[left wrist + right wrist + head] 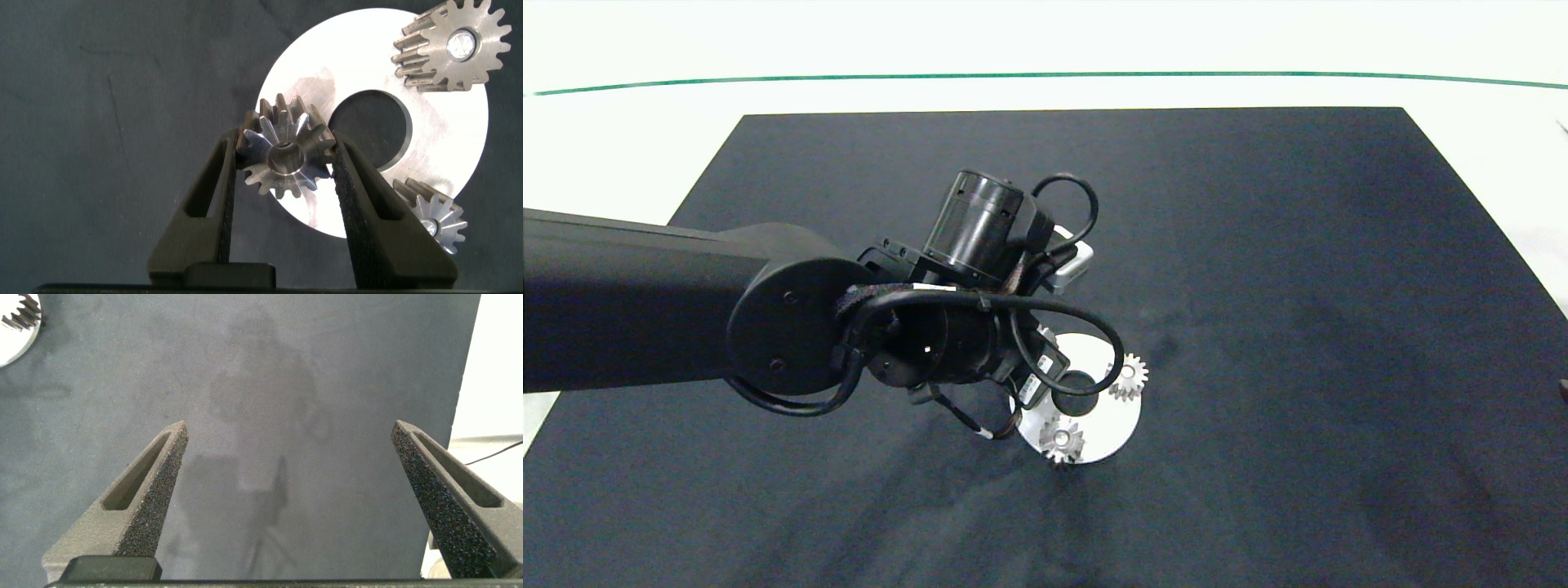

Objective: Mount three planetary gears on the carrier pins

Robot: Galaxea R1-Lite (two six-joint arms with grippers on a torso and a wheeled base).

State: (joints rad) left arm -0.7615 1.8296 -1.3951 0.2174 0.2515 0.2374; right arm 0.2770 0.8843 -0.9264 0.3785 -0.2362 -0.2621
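Over the white disc (458,155), the left gripper (286,159) is clamping the third gear (284,157) between its fingers, positioning it above the plate. Two gears (1129,379) (1062,441) are sitting on their pins. The right gripper (288,441) is idling wide open, empty, over the dark mat (327,392).

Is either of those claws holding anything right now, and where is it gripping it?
The left gripper holds one planetary gear by its toothed rim, a finger on each side, over the white disc. The right gripper is open and empty.
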